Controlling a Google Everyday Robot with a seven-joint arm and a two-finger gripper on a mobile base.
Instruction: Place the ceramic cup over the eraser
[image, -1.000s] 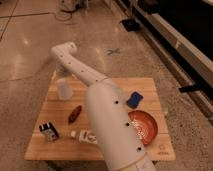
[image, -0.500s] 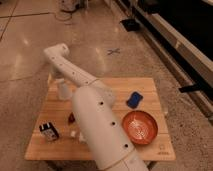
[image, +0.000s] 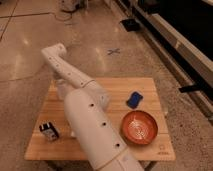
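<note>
The eraser (image: 49, 131), a small black block with a white label, lies near the front left of the wooden table (image: 117, 87). The white ceramic cup stood at the far left of the table. It is now partly hidden behind my white arm (image: 75, 95). My gripper is hidden below the arm's bend, somewhere over the far left part of the table where the cup stood. It is well behind the eraser.
An orange-red bowl (image: 140, 127) sits at the front right. A blue object (image: 133, 99) lies behind it. My arm crosses the left half of the table and hides part of what lies there. Speckled floor surrounds the table, with a dark wall base at the right.
My arm has swung left and lower over the table. It now covers part of the cup, and hides the red item and the white carton that showed earlier. The eraser, bowl and blue object have not moved.
</note>
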